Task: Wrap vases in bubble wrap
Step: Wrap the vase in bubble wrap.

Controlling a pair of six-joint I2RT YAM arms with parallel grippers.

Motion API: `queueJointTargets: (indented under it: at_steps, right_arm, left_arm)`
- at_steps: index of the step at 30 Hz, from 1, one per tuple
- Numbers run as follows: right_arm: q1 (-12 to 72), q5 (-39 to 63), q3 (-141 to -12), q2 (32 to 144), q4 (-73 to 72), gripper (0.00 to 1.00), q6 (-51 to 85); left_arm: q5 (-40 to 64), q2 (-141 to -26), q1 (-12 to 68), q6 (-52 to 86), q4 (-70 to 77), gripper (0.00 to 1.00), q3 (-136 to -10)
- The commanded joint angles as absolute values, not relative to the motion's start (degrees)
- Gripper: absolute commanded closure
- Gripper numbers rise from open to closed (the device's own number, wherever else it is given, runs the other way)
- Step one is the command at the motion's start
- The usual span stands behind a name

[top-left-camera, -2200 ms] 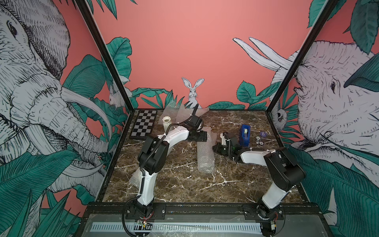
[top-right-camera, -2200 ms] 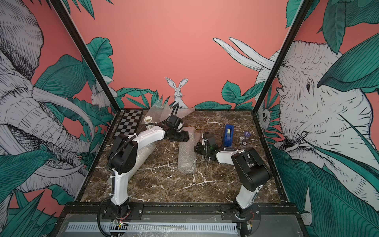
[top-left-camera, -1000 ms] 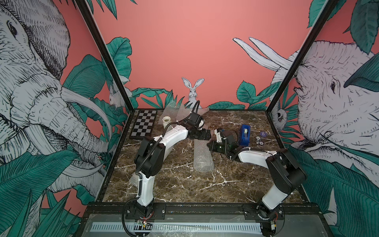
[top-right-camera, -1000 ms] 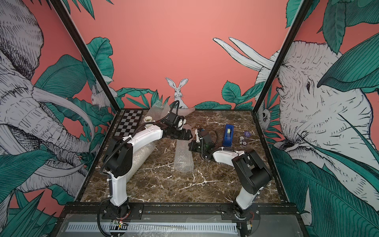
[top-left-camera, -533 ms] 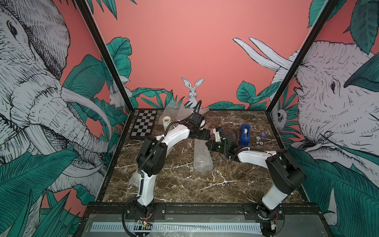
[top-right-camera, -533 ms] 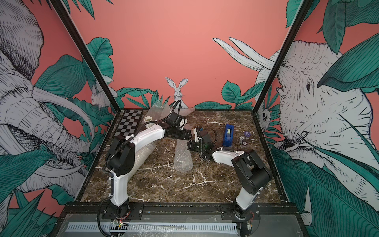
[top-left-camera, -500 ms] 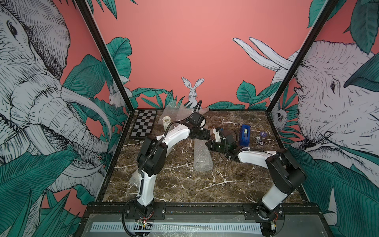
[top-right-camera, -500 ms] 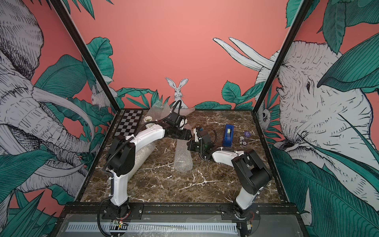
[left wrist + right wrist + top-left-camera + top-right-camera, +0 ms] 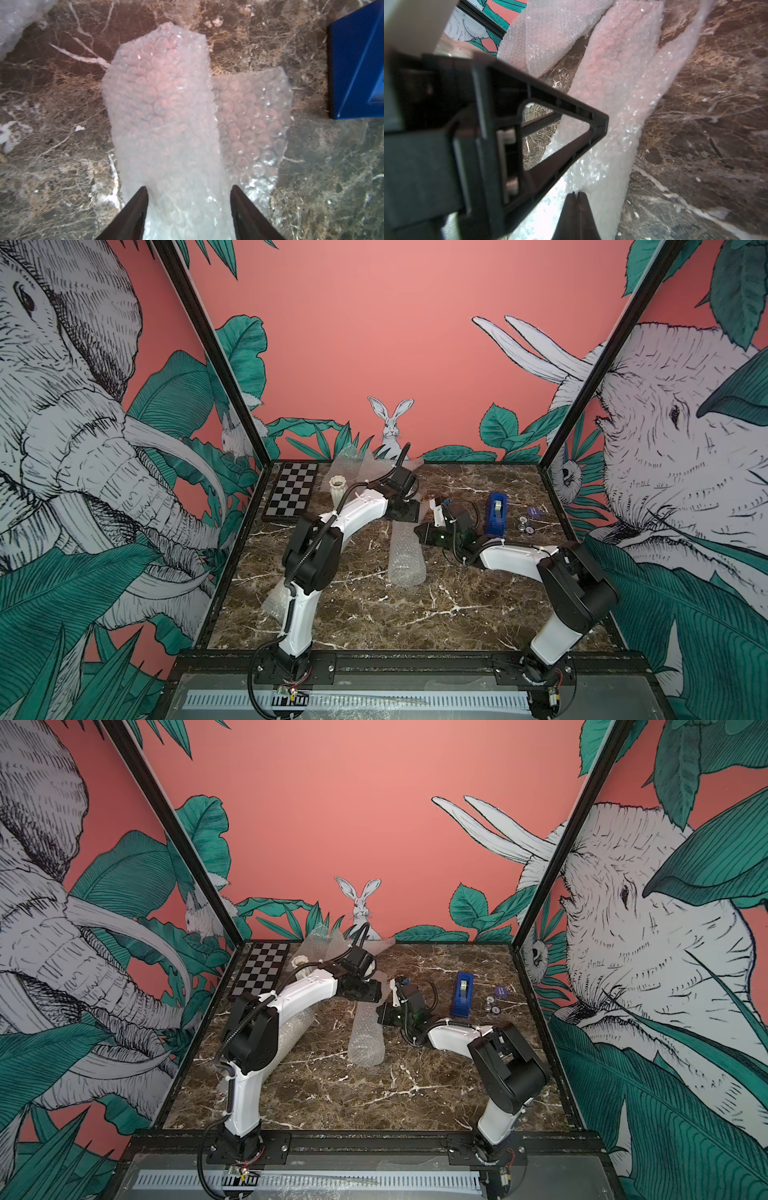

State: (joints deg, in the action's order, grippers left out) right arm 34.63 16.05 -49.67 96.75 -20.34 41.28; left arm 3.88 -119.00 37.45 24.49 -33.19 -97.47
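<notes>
A roll of bubble wrap (image 9: 405,556) (image 9: 366,1040) lies lengthwise mid-table; what is inside it does not show. My left gripper (image 9: 406,526) (image 9: 188,187) straddles its far end, and the fingers are still apart over the roll. A loose flap (image 9: 251,124) lies flat beside the roll. My right gripper (image 9: 419,533) (image 9: 576,193) is shut, with an edge of the wrap (image 9: 612,83) drawn to a point at its tips. A white fluted vase (image 9: 337,489) stands upright at the back left.
A blue tape dispenser (image 9: 496,514) (image 9: 357,62) stands right of the grippers, with small round items (image 9: 523,526) beyond it. The chequered board (image 9: 293,495) lies back left. Loose bubble wrap sheets (image 9: 353,464) rest against the back wall. Another wrapped bundle (image 9: 295,1031) lies under the left arm.
My left gripper's jaws have narrowed over the far end of the roll. Earlier, the right gripper moved in from the right to the roll; it has stayed shut.
</notes>
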Motion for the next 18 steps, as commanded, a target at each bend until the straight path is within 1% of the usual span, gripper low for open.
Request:
queueJointTargets:
  at_steps: [1, 10, 15, 18]
  right_arm:
    - [35.1, 15.2, -51.1, 97.4, -23.0, 1.00, 40.6]
    - [35.1, 15.0, -51.2, 96.8, -22.3, 1.00, 40.5]
    - [35.1, 15.2, -51.3, 96.8, -22.0, 1.00, 40.3]
    - [35.1, 16.2, -51.7, 96.9, -22.5, 1.00, 40.5]
  left_arm:
    - [4.1, -122.1, 37.9, 25.4, -37.3, 0.39, -96.7]
    - [3.2, -122.7, 37.9, 25.4, -37.6, 0.49, -96.4]
    - [3.8, -122.1, 37.9, 25.8, -37.5, 0.50, -96.2]
    - [6.6, -120.7, 37.9, 26.6, -36.6, 0.49, -95.7]
